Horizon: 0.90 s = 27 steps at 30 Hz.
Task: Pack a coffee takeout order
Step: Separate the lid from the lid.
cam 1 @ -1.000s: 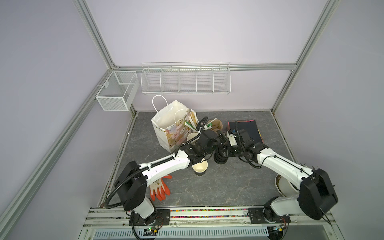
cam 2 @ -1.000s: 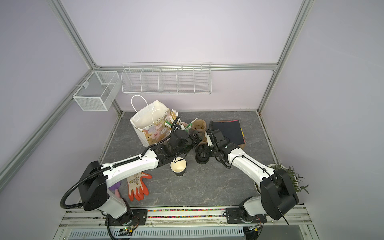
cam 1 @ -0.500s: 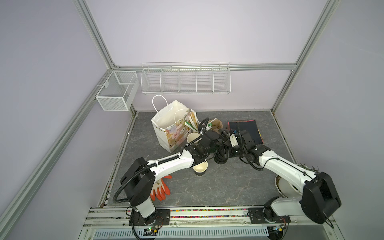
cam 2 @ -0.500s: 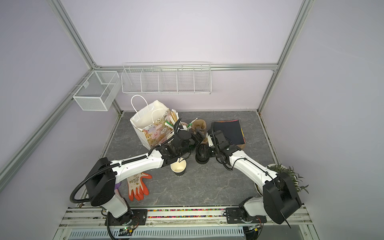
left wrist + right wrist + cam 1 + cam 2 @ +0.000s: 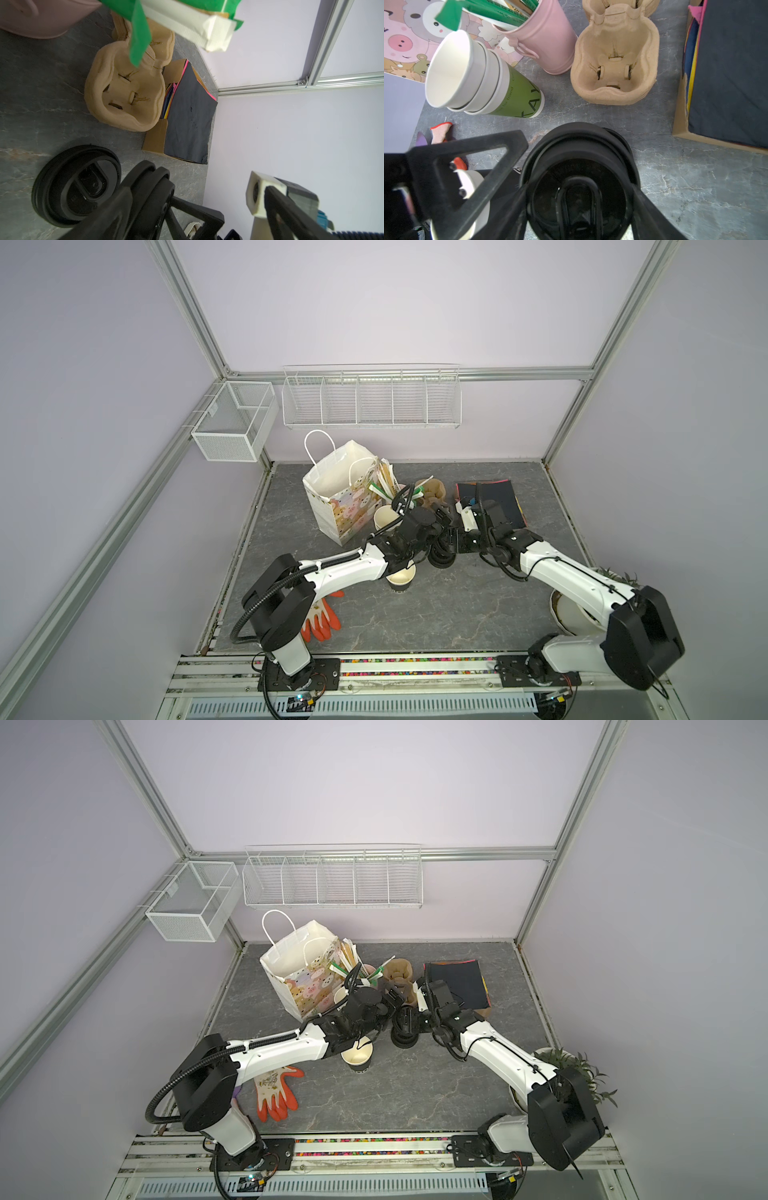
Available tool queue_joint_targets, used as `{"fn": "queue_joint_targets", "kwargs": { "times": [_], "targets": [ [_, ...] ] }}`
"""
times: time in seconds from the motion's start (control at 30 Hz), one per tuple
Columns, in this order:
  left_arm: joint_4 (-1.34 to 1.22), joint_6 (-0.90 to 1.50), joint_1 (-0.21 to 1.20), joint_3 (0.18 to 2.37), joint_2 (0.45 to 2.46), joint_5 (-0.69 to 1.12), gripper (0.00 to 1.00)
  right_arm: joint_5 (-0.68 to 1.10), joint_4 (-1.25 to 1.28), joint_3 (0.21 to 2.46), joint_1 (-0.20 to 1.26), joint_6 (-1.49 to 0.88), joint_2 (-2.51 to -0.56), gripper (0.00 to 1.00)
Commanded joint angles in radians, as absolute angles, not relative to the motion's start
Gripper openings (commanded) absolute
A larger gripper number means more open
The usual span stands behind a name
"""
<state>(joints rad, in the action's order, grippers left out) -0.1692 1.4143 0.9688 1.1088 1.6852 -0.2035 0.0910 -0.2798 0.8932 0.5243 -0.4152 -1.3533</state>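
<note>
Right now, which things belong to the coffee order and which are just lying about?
Job: black cup, carrier, lids, bag.
Lying about: glove, plant, black sheet, cream cups, pink cup of straws.

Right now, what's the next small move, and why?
Probably close the left gripper on the lid the right gripper holds, likely to pull apart stuck lids: the left gripper stands open around it, its rim looks doubled, and it is tilted clear of the lid stack. The black cup has no lid yet.
</note>
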Motion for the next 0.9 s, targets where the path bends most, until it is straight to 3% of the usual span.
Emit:
{"fn": "queue_joint_targets", "kwargs": {
  "times": [0.0,0.87],
  "targets": [
    [-0.207,1.463,0.965,1.086,1.722,-0.202,1.0,0.09,-0.262,0.858,0.52,-0.426,-1.341,0.72],
    [-0.189,1.441,0.95,1.096,1.76,-0.208,1.0,0.104,-0.228,0.852,0.512,-0.433,-1.335,0.72]
  ]
}}
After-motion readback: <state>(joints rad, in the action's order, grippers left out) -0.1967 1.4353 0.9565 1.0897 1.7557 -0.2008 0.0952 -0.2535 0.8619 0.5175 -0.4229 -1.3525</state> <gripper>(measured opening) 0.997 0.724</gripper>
